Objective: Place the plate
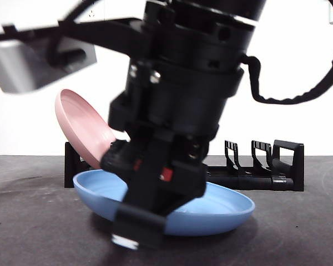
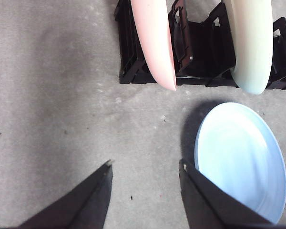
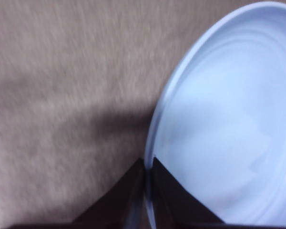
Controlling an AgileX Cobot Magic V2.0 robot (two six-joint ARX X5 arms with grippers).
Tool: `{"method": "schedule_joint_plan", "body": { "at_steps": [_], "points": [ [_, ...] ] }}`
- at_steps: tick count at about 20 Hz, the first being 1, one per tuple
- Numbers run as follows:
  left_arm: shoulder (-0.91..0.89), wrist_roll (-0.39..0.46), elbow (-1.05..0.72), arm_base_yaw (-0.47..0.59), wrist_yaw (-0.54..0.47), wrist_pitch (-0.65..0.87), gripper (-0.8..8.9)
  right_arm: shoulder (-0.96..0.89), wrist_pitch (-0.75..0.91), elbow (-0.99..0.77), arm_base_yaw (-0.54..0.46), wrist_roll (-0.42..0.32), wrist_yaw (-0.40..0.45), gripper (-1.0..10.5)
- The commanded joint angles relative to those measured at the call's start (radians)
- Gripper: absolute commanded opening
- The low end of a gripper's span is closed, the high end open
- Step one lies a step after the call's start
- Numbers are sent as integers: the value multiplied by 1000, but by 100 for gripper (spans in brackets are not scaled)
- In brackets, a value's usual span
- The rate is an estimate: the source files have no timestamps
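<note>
A light blue plate (image 1: 222, 213) lies on the dark table in front of the rack, its left side a little higher. My right gripper (image 1: 139, 227) comes down from above and is shut on the plate's near rim. The right wrist view shows the two jaws (image 3: 148, 164) pinched on the edge of the blue plate (image 3: 229, 133). My left gripper (image 2: 145, 167) is open and empty, above bare table, with the blue plate (image 2: 240, 157) beside it.
A black slotted plate rack (image 1: 266, 172) stands behind the blue plate. A pink plate (image 1: 80, 124) leans in its left slot. The left wrist view shows the rack (image 2: 200, 52) with the pink plate (image 2: 155, 38) and a pale green plate (image 2: 250, 43) upright in it.
</note>
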Motion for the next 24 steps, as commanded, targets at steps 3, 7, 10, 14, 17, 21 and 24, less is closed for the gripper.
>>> {"method": "schedule_joint_plan", "body": {
  "at_steps": [3,7,10,14,17,21,24],
  "points": [
    [10,8,24,-1,4,2,222,38,-13,8,10,-4,-26,70],
    [10,8,24,-1,4,1,222,38,-11,8,11,-3,-31,92],
    [10,8,24,-1,4,1,222,30,-19,18,18,4,-31,245],
    [10,8,24,-1,4,2,222,-46,-23,37,33,17,-47,258],
    [10,8,24,-1,4,2,222,-164,-11,39,21,86,-45,258],
    [10,7,24,-1,4,34,222,-362,37,39,-96,144,-37,258],
    [10,-1,24,-1,4,78,222,-494,38,39,-265,175,-39,258]
  ]
}}
